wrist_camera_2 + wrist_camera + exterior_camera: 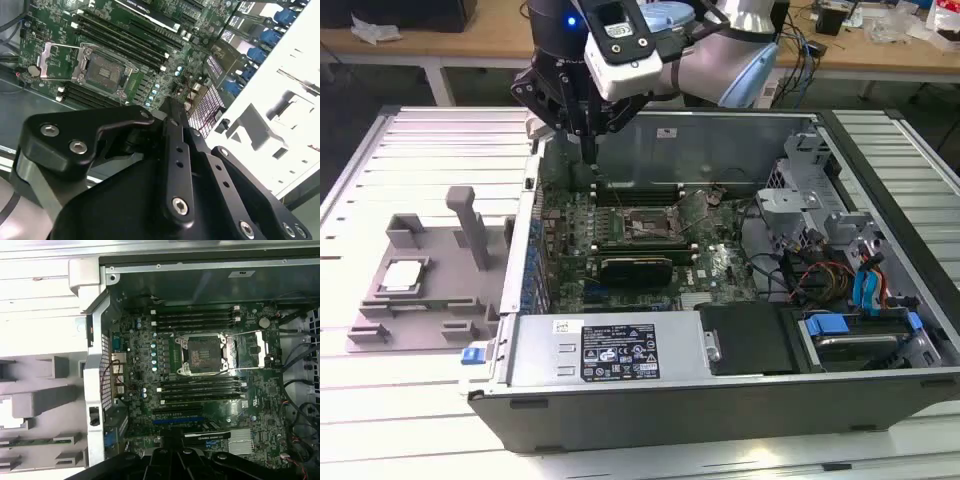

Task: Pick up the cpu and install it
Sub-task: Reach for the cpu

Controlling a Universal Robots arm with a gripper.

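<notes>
The cpu [402, 275], a small pale silver square, lies flat on the grey plastic tray [430, 305] at the exterior view's left, outside the computer case. My gripper [590, 152] hangs over the back left corner of the open case, fingers shut with nothing between them, well apart from the cpu. The motherboard's cpu socket [642, 225] is bare, its metal lid [247, 350] swung open beside it. In both wrist views the socket [202, 355] [102, 70] lies beyond my gripper [172, 449] [170, 106].
The open case [720, 400] fills the middle of a white slatted table [380, 160]. Inside are memory slots [195, 320], a long black card [635, 268], a power supply [610, 350], cables [820, 280] and blue-tabbed drive bays [865, 330]. Upright posts [470, 230] rise from the tray.
</notes>
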